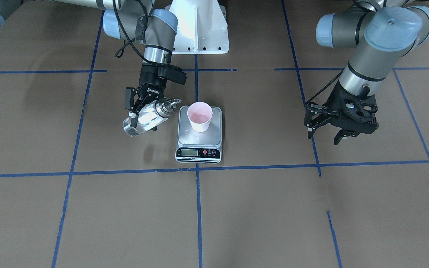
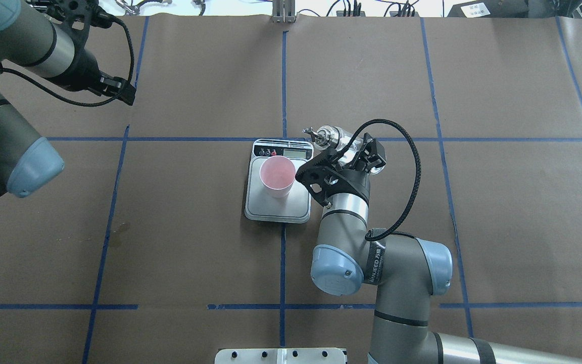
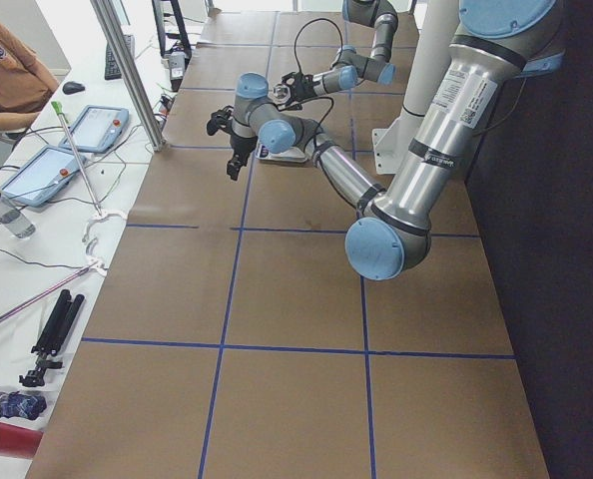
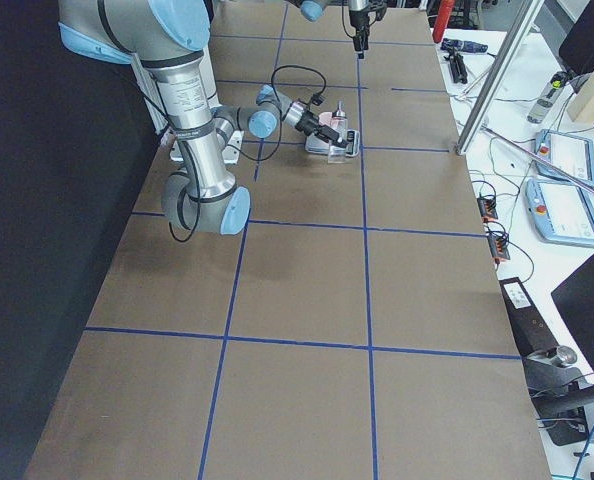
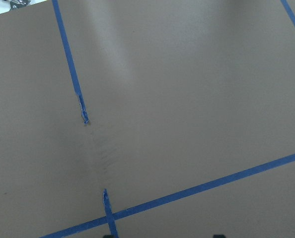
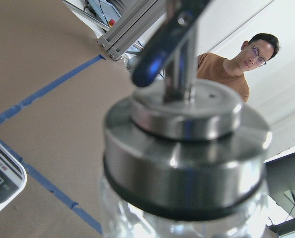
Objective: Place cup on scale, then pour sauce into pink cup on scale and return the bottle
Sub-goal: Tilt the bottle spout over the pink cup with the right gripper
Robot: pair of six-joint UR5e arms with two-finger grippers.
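Observation:
The pink cup stands upright on the silver scale, toward the platform's back; both also show in the overhead view, the cup and the scale. My right gripper is shut on the clear glass bottle, held tilted above the table beside the scale. Its silver spout points toward the cup but stops just off the scale's edge. Clear sauce shows inside the glass. The right wrist view is filled by the bottle's cap. My left gripper is open and empty, far from the scale.
Brown paper with blue tape lines covers the table. The robot's white base stands behind the scale. A person is in the background of the right wrist view. The left wrist view shows only bare paper and tape.

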